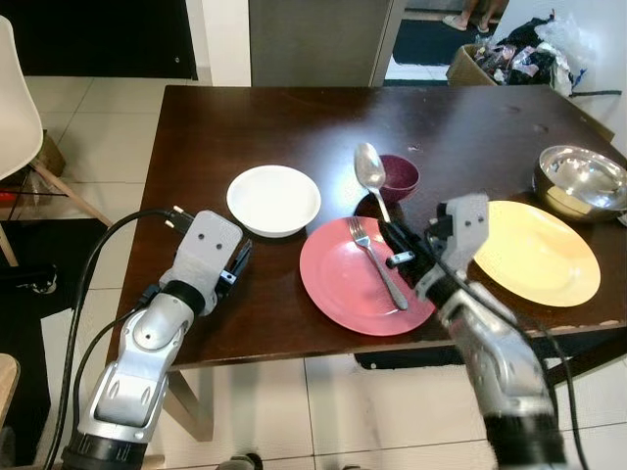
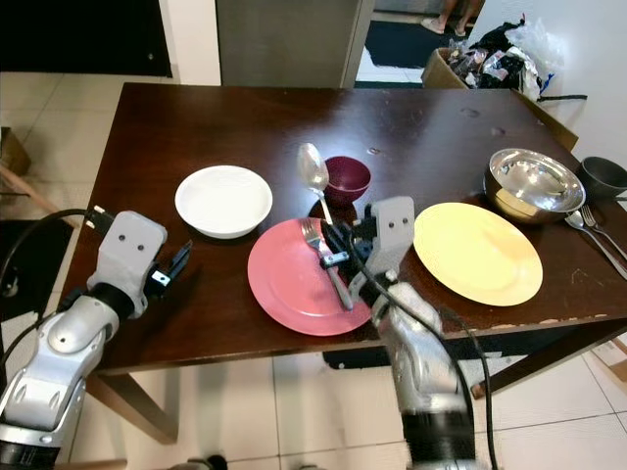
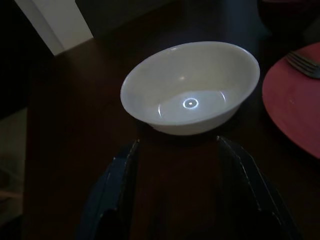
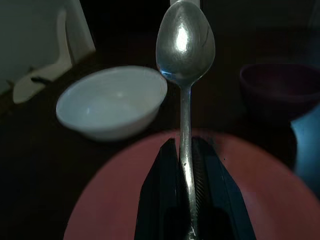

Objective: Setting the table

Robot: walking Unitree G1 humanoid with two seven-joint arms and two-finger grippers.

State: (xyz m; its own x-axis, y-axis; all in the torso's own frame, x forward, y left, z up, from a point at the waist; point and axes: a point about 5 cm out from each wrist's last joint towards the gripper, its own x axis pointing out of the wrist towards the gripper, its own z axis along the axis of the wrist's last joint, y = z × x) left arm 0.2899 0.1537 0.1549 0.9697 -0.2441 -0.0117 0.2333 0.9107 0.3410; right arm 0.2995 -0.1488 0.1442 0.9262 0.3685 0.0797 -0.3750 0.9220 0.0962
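My right gripper [image 1: 394, 238] is shut on the handle of a silver spoon [image 1: 369, 166], which sticks up over the far edge of a red plate [image 1: 333, 284]. In the right wrist view the fingers [image 4: 167, 170] clamp the spoon [image 4: 185, 45] upright. A fork [image 1: 377, 262] lies on the red plate. A white bowl [image 1: 273, 199] sits left of the plate, and a small maroon bowl [image 1: 402, 176] behind it. My left gripper [image 1: 240, 257] hovers open by the table's near edge, just short of the white bowl [image 3: 190, 87]. A yellow plate [image 1: 537, 252] lies to the right.
The dark wooden table [image 1: 245, 127] also carries a steel bowl [image 1: 580, 181], a dark cup [image 2: 602, 176] and loose cutlery [image 2: 598, 235] at its right end. A white chair [image 1: 15, 108] stands at the left. A box of clutter [image 1: 509, 59] and a person's feet [image 1: 470, 15] are behind.
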